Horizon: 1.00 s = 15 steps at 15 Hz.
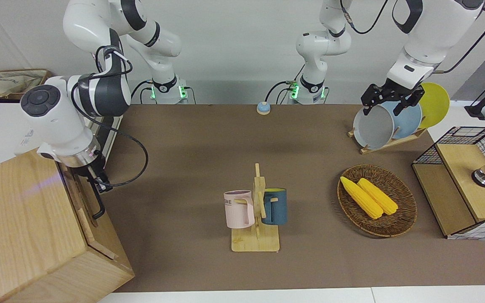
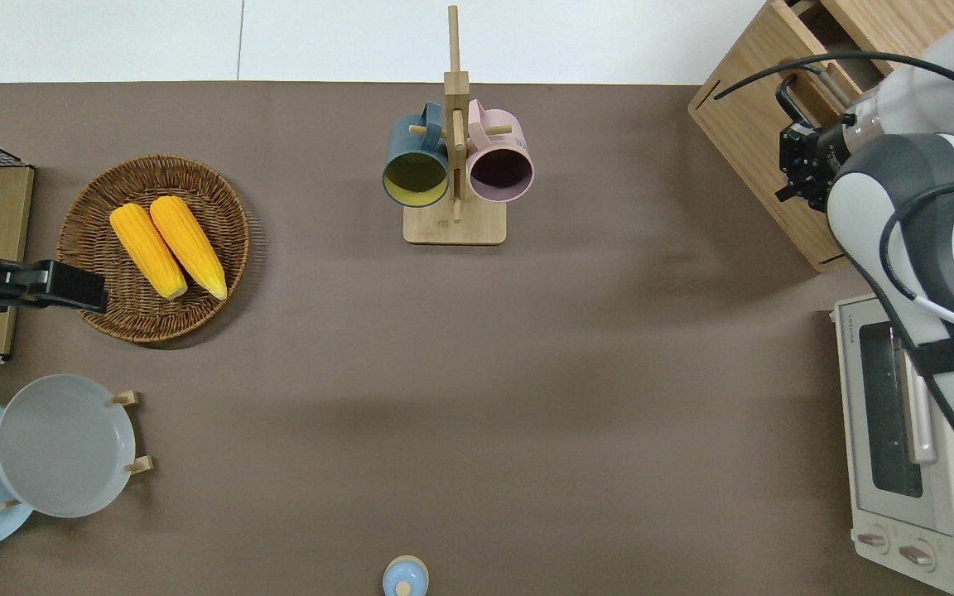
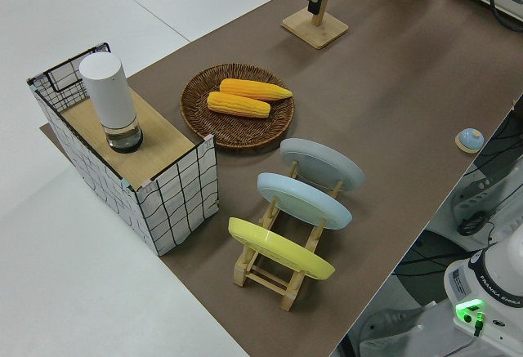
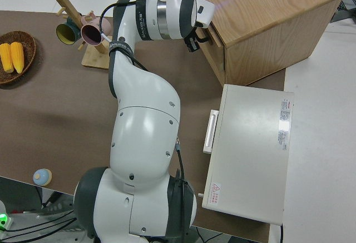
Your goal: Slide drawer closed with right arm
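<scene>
The light-wood drawer (image 1: 83, 212) sits pushed flush into the large wood cabinet (image 1: 23, 223) at the right arm's end of the table. Its black loop handle (image 1: 98, 203) sticks out of the front and also shows in the overhead view (image 2: 783, 89). My right gripper (image 1: 100, 184) is shut and empty, its tip at the drawer front just beside the handle. It shows in the overhead view (image 2: 802, 159) and the right side view (image 4: 193, 43). The inside of the drawer is hidden. My left arm is parked, its gripper (image 1: 387, 102) open.
A mug rack (image 1: 256, 219) with a pink and a blue mug stands mid-table. A wicker basket (image 1: 377, 201) of corn, a plate rack (image 1: 387, 139) and a wire-grid cabinet (image 1: 463, 181) are at the left arm's end. A white oven (image 2: 899, 463) stands beside the wood cabinet, nearer the robots.
</scene>
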Available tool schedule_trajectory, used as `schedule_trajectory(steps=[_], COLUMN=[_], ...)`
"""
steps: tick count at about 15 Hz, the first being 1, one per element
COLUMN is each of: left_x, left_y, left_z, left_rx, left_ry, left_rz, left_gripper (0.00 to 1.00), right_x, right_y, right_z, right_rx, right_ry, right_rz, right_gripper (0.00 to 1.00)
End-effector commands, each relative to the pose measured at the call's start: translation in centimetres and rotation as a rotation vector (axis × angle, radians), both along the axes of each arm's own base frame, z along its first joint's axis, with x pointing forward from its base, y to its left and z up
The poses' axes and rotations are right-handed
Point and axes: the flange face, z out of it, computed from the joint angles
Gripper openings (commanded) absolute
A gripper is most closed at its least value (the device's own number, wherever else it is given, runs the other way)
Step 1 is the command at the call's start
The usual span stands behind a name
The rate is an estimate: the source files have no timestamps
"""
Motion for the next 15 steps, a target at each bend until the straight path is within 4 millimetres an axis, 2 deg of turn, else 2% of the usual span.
schedule_trajectory(steps=[1,5,10,13,15], left_x=[-0.3,-0.3,-0.3,-0.3,-0.3], left_y=[-0.2,-0.2,-0.2,-0.2,-0.2], left_z=[0.6,0.6,0.6,0.6,0.6], left_rx=[0.019,0.019,0.019,0.019,0.019], left_ry=[0.003,0.003,0.003,0.003,0.003], left_rz=[0.005,0.005,0.005,0.005,0.005], left_gripper=[0.99,0.99,0.99,0.99,0.99], right_x=[0.5,0.7,0.7,0.7,0.7], right_y=[-2.5,-3.1,-2.6,-2.2,-0.9], right_z=[0.2,0.4,0.5,0.7,1.0], right_rx=[-0.009,-0.003,-0.004,-0.005,-0.007], right_ry=[-0.005,0.005,0.004,0.001,-0.002], right_rz=[0.023,0.03,0.035,0.039,0.049], right_gripper=[0.0,0.0,0.0,0.0,0.0])
